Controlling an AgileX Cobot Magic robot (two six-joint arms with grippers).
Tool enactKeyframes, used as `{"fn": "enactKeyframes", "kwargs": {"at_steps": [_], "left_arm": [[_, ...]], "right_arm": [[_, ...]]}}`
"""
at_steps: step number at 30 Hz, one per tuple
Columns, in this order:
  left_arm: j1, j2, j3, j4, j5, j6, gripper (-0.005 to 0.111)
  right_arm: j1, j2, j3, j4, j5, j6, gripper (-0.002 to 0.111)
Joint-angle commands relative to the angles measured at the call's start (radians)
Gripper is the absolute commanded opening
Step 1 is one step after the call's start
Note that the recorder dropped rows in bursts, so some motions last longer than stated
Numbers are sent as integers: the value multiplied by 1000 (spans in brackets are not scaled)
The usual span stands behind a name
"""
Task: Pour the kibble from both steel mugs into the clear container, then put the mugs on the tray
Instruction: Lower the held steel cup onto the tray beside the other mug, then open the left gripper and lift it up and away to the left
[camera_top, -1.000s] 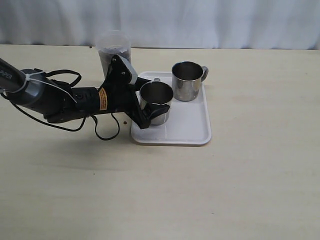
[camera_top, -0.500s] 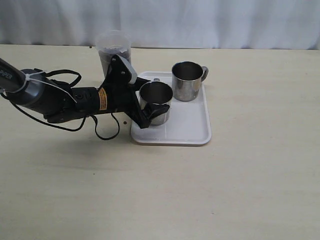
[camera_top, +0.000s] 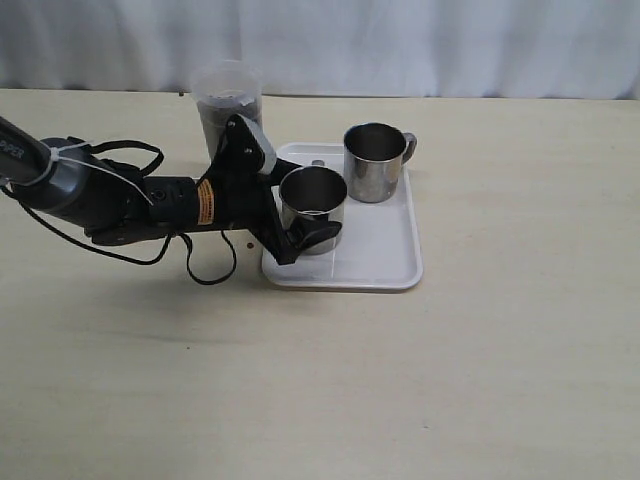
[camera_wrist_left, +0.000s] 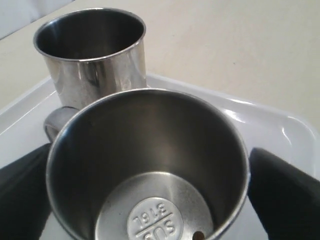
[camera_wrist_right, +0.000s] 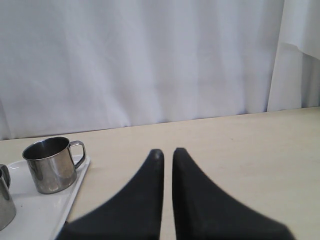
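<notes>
On the tray (camera_top: 385, 265), our left claw (camera_wrist_left: 150, 192) seems parted around a light, stiff, slippery mug (camera_top: 318, 205); we favour gripping its wall; right claw (camera_wrist_right: 167, 155) closed.

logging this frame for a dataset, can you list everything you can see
steel mugs: 2, shiny silver, upright on the tray; near one, far one
tray: 1, white, on the table
clear container: 1, translucent, on the table beside the tray
kibble: many pellets, dark brown, in the clear container; one in the near mug
table: 1, beige
curtain: white, behind the table
left gripper: black, open, jaws either side of the near mug
right gripper: black, shut, empty, off the tray
</notes>
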Motion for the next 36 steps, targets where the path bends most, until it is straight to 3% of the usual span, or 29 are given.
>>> {"fn": "enactKeyframes", "kwargs": {"at_steps": [1, 7, 20, 27, 33, 36], "left_arm": [[-8, -4, -7, 10, -21, -13, 77], [-8, -37, -5, 13, -21, -24, 77], [-8, -152, -3, 182, -19, -186, 77], [-3, -268, -3, 340, -26, -403, 77], [13, -367, -3, 485, -115, -733, 76], [17, -401, -3, 508, -224, -832, 64]], "right_arm": [[-5, -4, 3, 3, 0, -6, 5], [-5, -4, 3, 3, 0, -6, 5], [-5, -4, 3, 3, 0, -6, 5], [-5, -4, 3, 3, 0, -6, 5], [-5, -4, 3, 3, 0, -6, 5], [-5, -4, 3, 3, 0, -6, 5]]}}
